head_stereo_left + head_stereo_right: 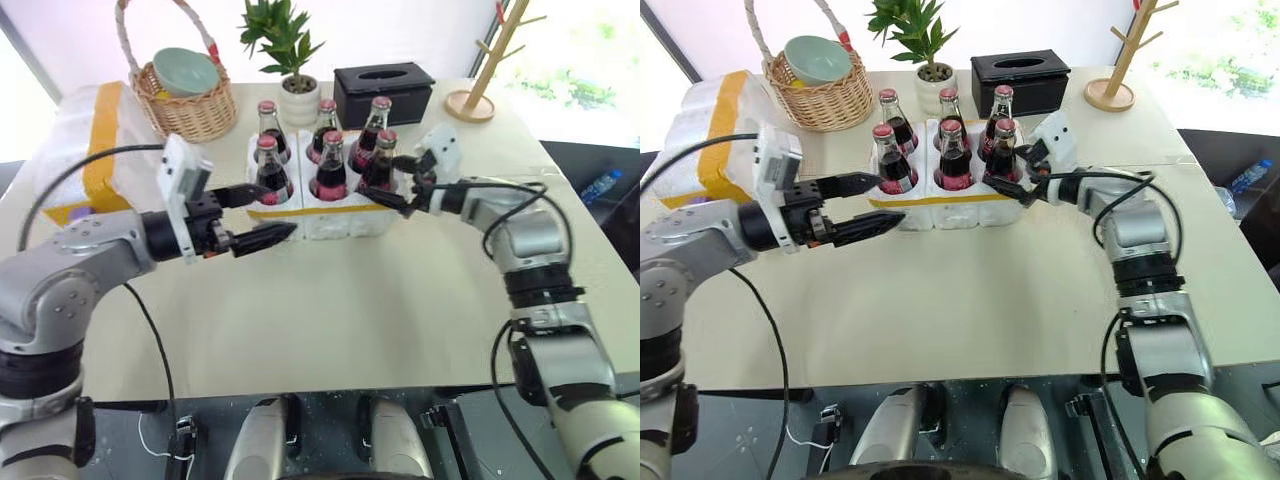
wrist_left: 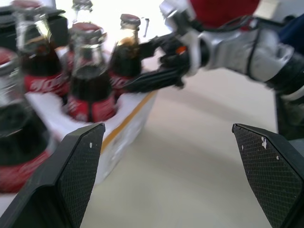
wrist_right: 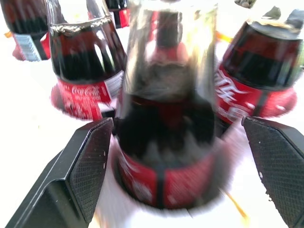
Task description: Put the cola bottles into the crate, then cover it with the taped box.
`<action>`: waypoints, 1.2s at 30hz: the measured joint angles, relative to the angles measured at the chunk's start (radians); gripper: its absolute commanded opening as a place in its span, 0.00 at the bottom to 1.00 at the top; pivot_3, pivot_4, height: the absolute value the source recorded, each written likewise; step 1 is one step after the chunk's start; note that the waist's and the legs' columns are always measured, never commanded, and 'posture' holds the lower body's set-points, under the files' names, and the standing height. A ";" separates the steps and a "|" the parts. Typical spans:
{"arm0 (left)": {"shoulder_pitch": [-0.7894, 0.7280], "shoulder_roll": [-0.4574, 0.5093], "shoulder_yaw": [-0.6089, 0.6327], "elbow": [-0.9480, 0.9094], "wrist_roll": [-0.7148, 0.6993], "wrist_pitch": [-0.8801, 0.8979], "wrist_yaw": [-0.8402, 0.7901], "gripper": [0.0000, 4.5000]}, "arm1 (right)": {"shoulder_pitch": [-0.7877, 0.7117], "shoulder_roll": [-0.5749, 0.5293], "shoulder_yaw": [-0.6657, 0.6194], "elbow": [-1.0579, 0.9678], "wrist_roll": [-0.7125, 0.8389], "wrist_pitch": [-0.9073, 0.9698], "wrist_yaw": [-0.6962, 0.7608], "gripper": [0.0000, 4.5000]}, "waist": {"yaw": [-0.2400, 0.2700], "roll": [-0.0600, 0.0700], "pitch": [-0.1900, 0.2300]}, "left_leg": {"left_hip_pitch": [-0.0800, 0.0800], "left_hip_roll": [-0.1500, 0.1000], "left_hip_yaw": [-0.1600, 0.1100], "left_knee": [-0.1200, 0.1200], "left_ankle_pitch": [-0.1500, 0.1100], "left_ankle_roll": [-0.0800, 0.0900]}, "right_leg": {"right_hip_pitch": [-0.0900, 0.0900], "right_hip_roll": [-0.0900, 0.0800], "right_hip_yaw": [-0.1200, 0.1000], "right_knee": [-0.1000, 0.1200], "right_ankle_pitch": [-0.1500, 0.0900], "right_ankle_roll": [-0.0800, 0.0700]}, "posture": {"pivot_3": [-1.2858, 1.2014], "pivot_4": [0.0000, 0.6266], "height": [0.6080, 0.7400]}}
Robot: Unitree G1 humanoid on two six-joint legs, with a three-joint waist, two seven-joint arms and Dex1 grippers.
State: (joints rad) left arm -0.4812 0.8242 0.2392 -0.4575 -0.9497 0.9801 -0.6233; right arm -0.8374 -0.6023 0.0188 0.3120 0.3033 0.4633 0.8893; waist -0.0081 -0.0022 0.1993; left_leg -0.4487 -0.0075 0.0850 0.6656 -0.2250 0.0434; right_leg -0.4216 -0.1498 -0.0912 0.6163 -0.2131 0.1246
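Toward the far middle of the pale beige tabletop [image 1: 330, 300], in the left eye view, stands the low white styrofoam crate [image 1: 335, 215] with a thin yellow tape band, all six wells filled by small glass cola bottles [image 1: 330, 165] with dark cola, red labels and red caps. The whole near half of the tabletop lies bare, as does the right side up to its edge. At the far left edge sits the large white styrofoam taped box [image 1: 85, 150] with wide yellow bands, just beside a woven wicker basket [image 1: 190, 105] holding a pale green bowl [image 1: 185, 72]. Behind the crate stand a small potted green plant [image 1: 290, 60] and a black tissue box [image 1: 383, 90]; a wooden peg stand [image 1: 485, 70] rises at the far right corner.

In the right eye view, the left end effector [image 1: 875, 205] hangs released at the crate's near left corner, its fingers spread. The right end effector [image 1: 1015, 178] is at the crate's right end, fingers apart on either side of the near right bottle.

In the left wrist view, the crate's corner and its blurred bottles lie just ahead of the spread fingers [image 2: 76, 166], bare tabletop to one side.

In the right wrist view, one bottle stands seated in its well between the parted fingers [image 3: 88, 161], neither pad touching it.
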 measured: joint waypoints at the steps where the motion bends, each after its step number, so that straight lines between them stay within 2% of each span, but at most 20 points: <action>1: 0.004 0.034 0.022 -0.009 0.000 0.017 0.012 1.00 | 0.000 -0.041 -0.016 -0.026 0.018 0.021 0.028 0.99 | 0.000 0.000 0.000 | -0.001 0.000 0.000 0.000 0.000 0.000 | -0.001 0.000 0.000 0.000 0.000 0.000 | 0.52 0.24 0.97; 6: 0.017 0.248 0.142 -0.064 0.003 0.211 0.131 1.00 | -0.013 -0.256 -0.119 -0.124 0.119 0.104 0.207 0.99 | -0.004 0.000 0.000 | -0.001 0.000 0.001 -0.002 0.000 0.000 | -0.002 0.000 0.000 -0.001 0.000 0.000 | 0.52 0.24 0.97; 10: 0.008 0.276 0.251 -0.079 -0.037 0.462 0.244 1.00 | -0.035 -0.329 -0.139 -0.146 0.173 0.136 0.327 0.99 | -0.008 0.000 0.001 | 0.000 0.001 0.001 -0.002 -0.003 0.004 | -0.002 0.001 0.000 -0.001 0.000 0.000 | 0.52 0.24 0.97; 13: 0.030 0.326 0.352 -0.067 -0.110 0.607 0.331 1.00 | -0.049 -0.343 -0.127 -0.152 0.190 0.129 0.406 0.99 | -0.009 -0.001 0.001 | 0.000 0.001 0.001 -0.002 -0.001 0.000 | -0.003 0.000 0.000 -0.001 0.000 0.000 | 0.52 0.24 0.97; 14: 0.053 0.360 0.398 -0.032 -0.179 0.626 0.385 1.00 | -0.056 -0.343 -0.115 -0.153 0.191 0.121 0.432 0.99 | -0.009 -0.001 0.001 | 0.000 0.001 0.001 -0.002 -0.001 -0.001 | -0.003 0.000 0.001 0.000 0.000 0.000 | 0.52 0.24 0.97; 20: 0.201 0.517 0.553 0.158 -0.496 0.626 0.695 1.00 | -0.113 -0.320 -0.069 -0.115 0.182 0.073 0.494 0.99 | -0.006 -0.001 0.001 | 0.000 0.001 0.001 -0.003 -0.003 -0.005 | -0.008 -0.001 0.001 -0.001 0.000 0.000 | 0.52 0.24 0.97; 24: 0.305 0.541 0.642 0.267 -0.630 0.624 0.899 1.00 | -0.150 -0.301 -0.055 -0.090 0.179 0.051 0.514 0.99 | -0.004 0.000 0.001 | 0.001 0.001 0.001 -0.004 -0.004 -0.006 | -0.009 -0.002 0.002 -0.001 0.000 -0.001 | 0.52 0.24 0.97; 27: 0.400 0.524 0.612 0.286 -0.728 0.578 1.004 1.00 | -0.190 -0.281 -0.048 -0.086 0.180 0.050 0.523 0.99 | -0.004 0.000 0.001 | 0.000 0.002 0.001 -0.005 -0.004 -0.008 | -0.012 -0.002 0.003 -0.001 0.001 -0.002 | 0.52 0.24 0.97; 30: 0.423 0.525 0.550 0.297 -0.793 0.508 1.052 1.00 | -0.215 -0.276 -0.046 -0.086 0.181 0.051 0.527 0.99 | -0.002 0.000 0.001 | -0.001 0.002 0.002 -0.006 -0.004 -0.008 | -0.013 -0.003 0.003 -0.002 0.001 -0.003 | 0.52 0.24 0.97; 34: 0.385 0.532 0.391 0.322 -0.807 0.422 1.063 1.00 | -0.245 -0.265 -0.049 -0.113 0.197 0.078 0.518 0.99 | -0.003 -0.001 0.001 | -0.001 0.002 0.007 -0.012 -0.003 -0.010 | -0.018 -0.003 0.005 -0.002 0.003 -0.005 | 0.52 0.24 0.97; 36: 0.313 0.537 0.302 0.357 -0.786 0.395 1.041 1.00 | -0.250 -0.262 -0.062 -0.151 0.226 0.111 0.505 0.99 | -0.002 -0.001 0.001 | -0.002 0.002 0.009 -0.015 -0.002 -0.012 | -0.017 -0.003 0.005 -0.002 0.003 -0.006 | 0.52 0.24 0.97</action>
State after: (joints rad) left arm -0.1682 1.3615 0.5416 -0.1009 -1.7355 1.3748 0.4180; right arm -1.0876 -0.8646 -0.0432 0.1611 0.5289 0.5746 1.3946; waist -0.0097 -0.0032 0.1999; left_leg -0.4506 -0.0054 0.0942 0.6505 -0.2269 0.0314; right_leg -0.4390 -0.1527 -0.0862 0.6141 -0.2102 0.1185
